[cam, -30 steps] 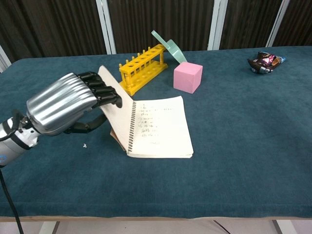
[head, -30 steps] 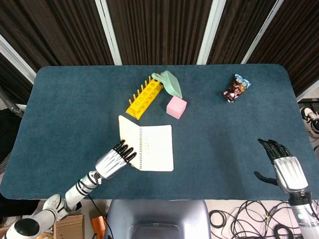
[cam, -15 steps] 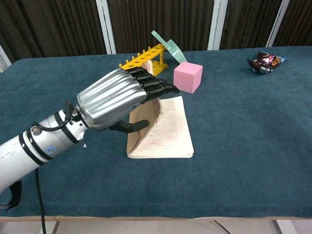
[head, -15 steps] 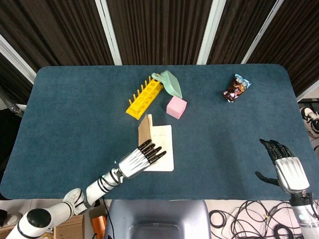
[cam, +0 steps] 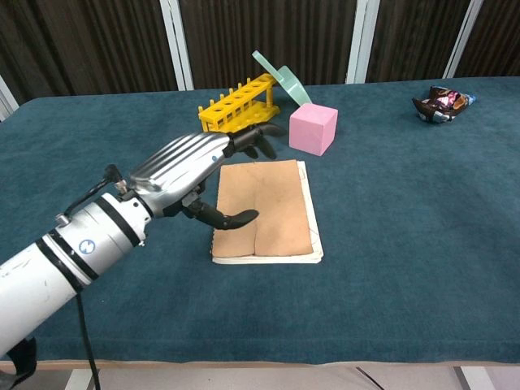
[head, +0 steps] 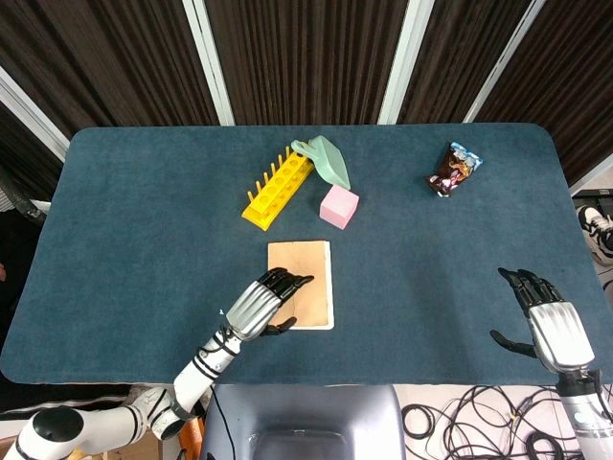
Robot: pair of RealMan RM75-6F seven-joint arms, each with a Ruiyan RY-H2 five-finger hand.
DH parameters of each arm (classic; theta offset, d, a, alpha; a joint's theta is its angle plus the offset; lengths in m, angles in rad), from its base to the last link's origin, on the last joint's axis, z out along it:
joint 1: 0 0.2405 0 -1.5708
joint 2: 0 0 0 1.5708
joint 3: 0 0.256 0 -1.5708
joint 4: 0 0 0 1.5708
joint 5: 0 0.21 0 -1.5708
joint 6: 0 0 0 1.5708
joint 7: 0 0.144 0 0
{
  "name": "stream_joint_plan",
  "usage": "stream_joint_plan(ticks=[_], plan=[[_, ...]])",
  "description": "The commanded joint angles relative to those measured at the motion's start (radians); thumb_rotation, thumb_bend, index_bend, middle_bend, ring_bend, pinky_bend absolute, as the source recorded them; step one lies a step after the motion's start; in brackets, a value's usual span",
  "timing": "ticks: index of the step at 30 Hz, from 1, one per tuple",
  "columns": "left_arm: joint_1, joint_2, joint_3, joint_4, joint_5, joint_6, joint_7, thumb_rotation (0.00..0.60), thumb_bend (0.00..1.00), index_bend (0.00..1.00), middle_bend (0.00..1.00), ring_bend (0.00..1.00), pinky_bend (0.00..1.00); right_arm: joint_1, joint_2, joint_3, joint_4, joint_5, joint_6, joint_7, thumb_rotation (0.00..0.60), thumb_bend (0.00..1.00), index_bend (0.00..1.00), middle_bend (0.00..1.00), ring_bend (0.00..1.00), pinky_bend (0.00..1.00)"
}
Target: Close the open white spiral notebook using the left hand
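Notebook [head: 305, 280] lies shut on the counter [head: 144, 211], tan cover up, near the front edge and a little left of the middle. The left hand [head: 259, 305] reaches over its left side, palm down and holding nothing, with the fingers [head: 287, 281] stretched forward over the cover and the thumb apart below them; from the chest view the hand [cam: 188, 167] seems to hover just above the cover, though whether the fingertips touch it I cannot tell. Behind the notebook [cam: 264, 207] stands a pink cube [head: 339, 206], and just left of that a yellow rack [head: 278, 188] lies at a slant, with a pale green scoop [head: 326, 160] leaning at its far end. A snack packet [head: 452, 169] sits well apart toward the far right. The right hand [head: 548, 321] is at the near right edge of the counter, empty, fingers spread.
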Motion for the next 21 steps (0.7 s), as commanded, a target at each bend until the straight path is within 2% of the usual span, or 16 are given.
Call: stream_joint_plan(ticks=[1,2,3,7,11,17,21], plan=[[0.015,0.106,-0.043,-0.194,-0.207,-0.242,0.216,0.305,0.39,0.15,0.25,0.16,0.13,0.001,-0.002,0.000,0.000,0.002,-0.003,-0.001,0.600,0.03,0.13,0.17,0.11,0.22],[0.013,0.112,-0.046,-0.209,-0.232,-0.269,0.235,0.239,0.42,0.13,0.24,0.13,0.11,0.001,-0.002,0.000,0.001,0.003,-0.005,0.000,0.600,0.03,0.13,0.17,0.11,0.22],[0.009,0.119,-0.050,-0.224,-0.259,-0.300,0.255,0.200,0.45,0.12,0.22,0.10,0.09,0.002,-0.003,0.001,0.001,0.004,-0.007,0.000,0.600,0.03,0.13,0.17,0.11,0.22],[-0.010,0.123,-0.059,-0.240,-0.327,-0.380,0.317,0.193,0.51,0.10,0.21,0.05,0.05,0.003,-0.005,0.002,0.001,0.006,-0.009,-0.002,0.600,0.03,0.13,0.17,0.11,0.22],[-0.023,0.122,-0.066,-0.254,-0.378,-0.417,0.381,0.138,0.52,0.09,0.21,0.03,0.02,0.002,-0.004,0.002,-0.001,0.006,-0.007,-0.003,0.600,0.03,0.13,0.17,0.11,0.22],[0.008,0.161,-0.076,-0.337,-0.334,-0.312,0.394,0.131,0.50,0.09,0.21,0.03,0.02,-0.002,-0.002,0.003,0.001,0.011,-0.003,0.002,0.600,0.03,0.13,0.17,0.10,0.22],[0.072,0.268,-0.082,-0.449,-0.278,-0.163,0.417,0.138,0.44,0.09,0.21,0.06,0.03,-0.002,0.005,0.003,0.003,0.018,-0.011,0.004,0.600,0.03,0.13,0.17,0.11,0.22]])
